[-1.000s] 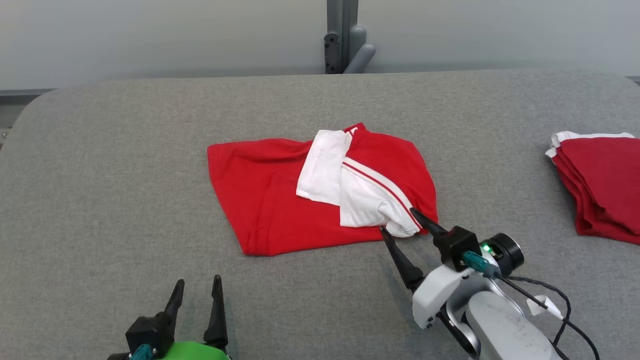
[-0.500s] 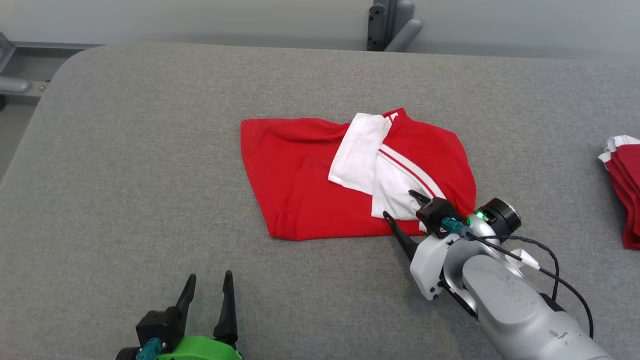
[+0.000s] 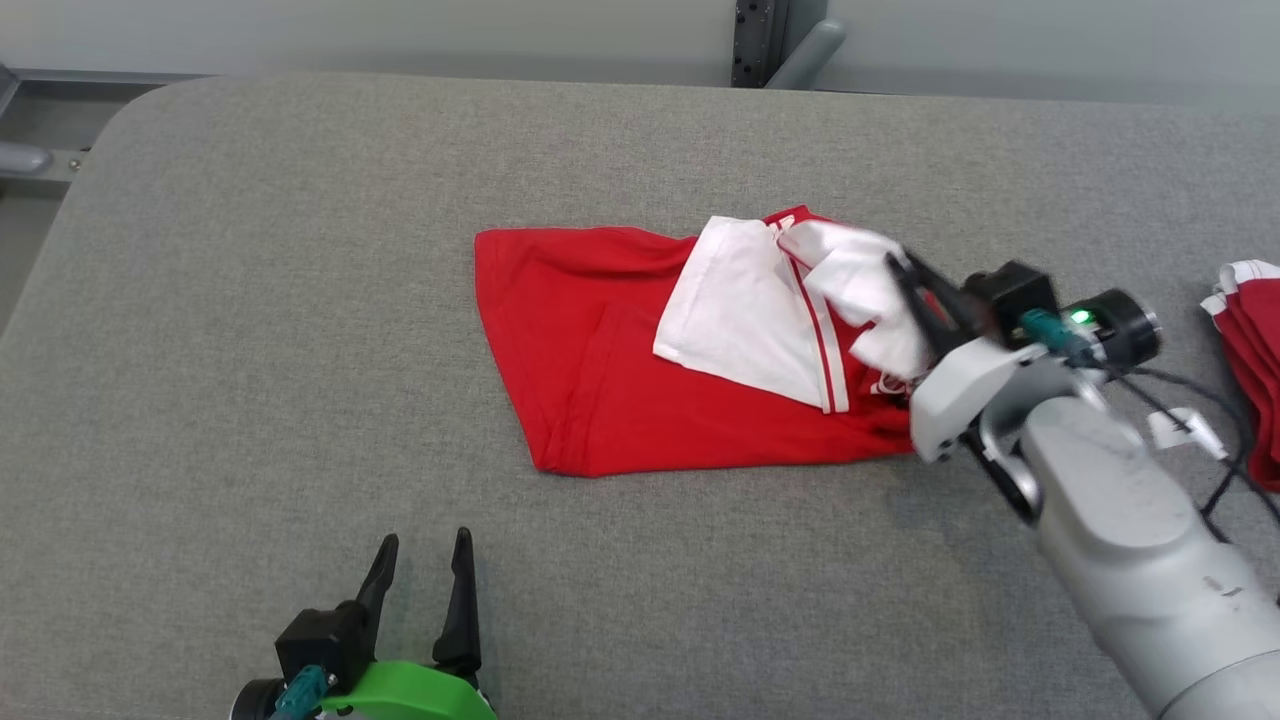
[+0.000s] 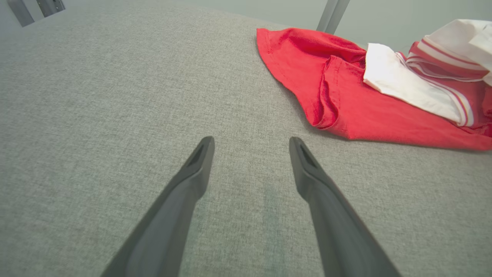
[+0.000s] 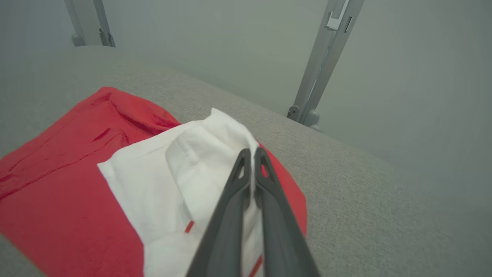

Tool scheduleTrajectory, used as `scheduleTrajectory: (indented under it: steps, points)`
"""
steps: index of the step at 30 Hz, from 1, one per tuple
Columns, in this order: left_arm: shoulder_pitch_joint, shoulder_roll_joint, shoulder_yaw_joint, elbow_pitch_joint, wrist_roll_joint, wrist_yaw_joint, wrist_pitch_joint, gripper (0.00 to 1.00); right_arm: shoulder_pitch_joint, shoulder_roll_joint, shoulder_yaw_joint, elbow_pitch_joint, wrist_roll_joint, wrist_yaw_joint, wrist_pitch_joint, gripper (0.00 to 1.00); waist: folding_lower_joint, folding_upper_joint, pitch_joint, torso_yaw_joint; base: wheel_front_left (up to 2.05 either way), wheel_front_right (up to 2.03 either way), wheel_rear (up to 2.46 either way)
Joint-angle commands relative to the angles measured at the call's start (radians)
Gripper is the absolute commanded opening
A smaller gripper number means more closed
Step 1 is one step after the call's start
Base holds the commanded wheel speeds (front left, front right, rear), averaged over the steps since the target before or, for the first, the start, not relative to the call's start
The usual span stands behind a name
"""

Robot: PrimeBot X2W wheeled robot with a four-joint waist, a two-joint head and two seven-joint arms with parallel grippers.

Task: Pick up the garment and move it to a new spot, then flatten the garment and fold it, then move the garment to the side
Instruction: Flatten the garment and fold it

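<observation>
The garment [image 3: 590,340] is a red shirt with white, red-striped sleeves, lying partly folded in the middle of the grey table [image 3: 250,300]. My right gripper [image 3: 900,265] is shut on the white sleeve at the garment's right end and holds that fold lifted off the cloth. In the right wrist view the closed right gripper [image 5: 251,152] pinches the white fabric, with the red garment [image 5: 57,184] below. My left gripper [image 3: 425,545] stands open and empty near the table's front edge. From the left wrist, the left gripper [image 4: 251,140] hovers over bare table, short of the garment [image 4: 346,111].
A second pile of red and white clothes [image 3: 1255,350] lies at the table's right edge. A grey metal post [image 3: 770,40] stands behind the far edge. The table's left end is rounded, with a metal frame [image 3: 25,155] beyond it.
My right gripper closed on the white sleeve at the garment's near right corner and carried it up and toward the far right. The left gripper stayed open. The camera shifted early on.
</observation>
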Motion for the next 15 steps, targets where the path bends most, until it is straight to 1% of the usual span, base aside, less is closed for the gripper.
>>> scheduleTrajectory:
  steps: [1,3,6,11,12,13,15]
  points:
    - [-0.019,0.003,-0.002,-0.004,-0.009,0.002,-0.003,1.00,-0.013,-0.039,-0.057,-0.027,0.005,-0.002,-0.003,0.00,0.0000,0.0000,0.005,0.003,0.00,0.00,0.00]
    - [-0.021,0.003,-0.006,-0.005,-0.010,0.000,-0.003,1.00,-0.014,-0.074,-0.128,-0.042,-0.010,-0.002,-0.003,0.00,0.0000,0.0000,0.010,0.008,0.00,0.00,0.00]
    - [-0.026,0.003,-0.014,-0.004,-0.013,-0.001,-0.003,1.00,-0.022,-0.118,-0.234,-0.027,-0.030,-0.002,-0.003,0.00,0.0000,0.0000,0.019,0.022,0.00,0.00,0.00]
    - [-0.040,0.003,-0.023,0.001,-0.006,0.000,-0.003,1.00,-0.057,-0.172,-0.384,0.053,-0.088,-0.002,-0.004,0.00,0.0000,0.0000,0.043,0.047,0.00,0.00,0.00]
    - [-0.043,0.003,-0.025,0.003,-0.002,-0.001,-0.003,1.00,-0.068,-0.183,-0.419,0.078,-0.106,-0.002,-0.003,0.88,0.0000,0.0000,0.049,0.051,0.00,0.00,0.00]
    - [-0.045,0.003,-0.027,0.005,0.000,-0.003,-0.003,1.00,-0.075,-0.188,-0.451,0.109,-0.120,-0.002,-0.004,1.00,0.0000,0.0000,0.054,0.056,0.00,0.00,0.00]
    - [-0.048,0.003,-0.028,0.010,0.001,-0.004,-0.003,1.00,-0.095,-0.186,-0.517,0.139,-0.152,-0.002,-0.004,1.00,0.0000,0.0000,0.059,0.062,0.00,0.00,0.00]
